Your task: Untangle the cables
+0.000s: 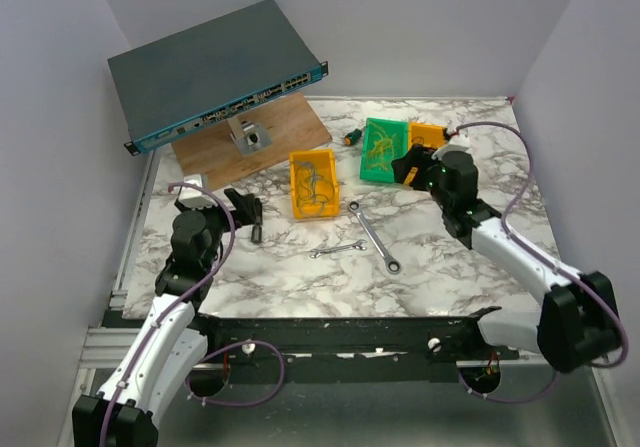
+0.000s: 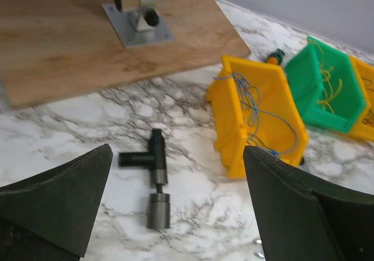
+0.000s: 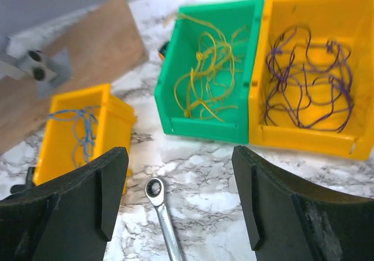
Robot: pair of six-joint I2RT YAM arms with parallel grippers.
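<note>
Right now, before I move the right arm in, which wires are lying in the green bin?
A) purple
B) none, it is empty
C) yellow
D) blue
C: the right wrist view shows yellow wires tangled in the green bin, while the blue wires lie in the left yellow bin and the purple wires in the right yellow bin.
</note>
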